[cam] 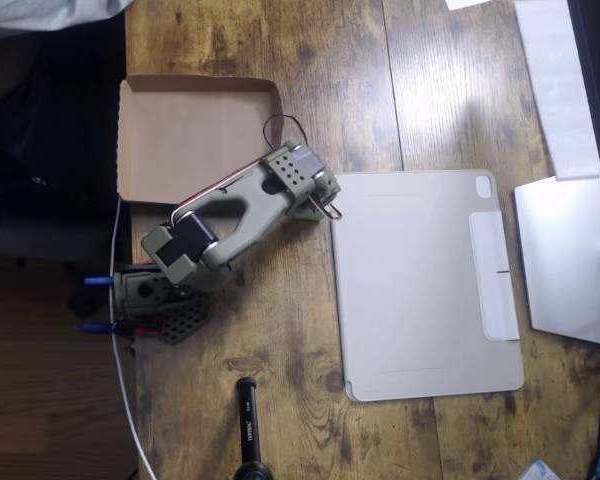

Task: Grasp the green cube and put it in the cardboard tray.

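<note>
Folding over the wooden table (280,40), the olive arm (235,215) hides its gripper (finger state cannot be told) between cardboard tray (180,125) and grey tablet cover (420,290).

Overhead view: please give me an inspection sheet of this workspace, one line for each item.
Surface: wooden table, dark-stained planks, bare at the middle and bottom.
Job's things: cardboard tray at upper left, its visible floor bare; the green cube cannot be made out, possibly hidden under the arm.
Clutter: grey tablet cover lying flat at the right; a black cylindrical object at the bottom edge.
Grippers: olive-green arm reaches from its base toward the tray's lower right corner; the jaws are hidden under the wrist, state cannot be told.
Cables: white cable along the table's left edge; thin dark wires looping near the wrist.
Surroundings: a pale monitor stand and papers at the right.
</note>
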Robot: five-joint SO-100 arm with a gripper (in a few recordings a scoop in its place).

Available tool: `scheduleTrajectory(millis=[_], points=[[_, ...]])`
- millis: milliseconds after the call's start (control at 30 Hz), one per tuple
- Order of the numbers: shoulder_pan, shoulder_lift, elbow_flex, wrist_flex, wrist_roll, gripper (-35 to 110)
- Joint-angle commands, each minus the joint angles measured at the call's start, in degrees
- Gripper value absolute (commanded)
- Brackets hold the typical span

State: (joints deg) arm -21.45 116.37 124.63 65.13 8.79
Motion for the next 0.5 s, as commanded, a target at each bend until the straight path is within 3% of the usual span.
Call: scheduleTrajectory(millis=[0,333,467], points=[[0.09,2.02,1.14,0.53,0.26,12],[0.26,1.67,2.55,-1.32,-0.18,8],[0.97,1.58,4.48,-3.16,-0.97,26]])
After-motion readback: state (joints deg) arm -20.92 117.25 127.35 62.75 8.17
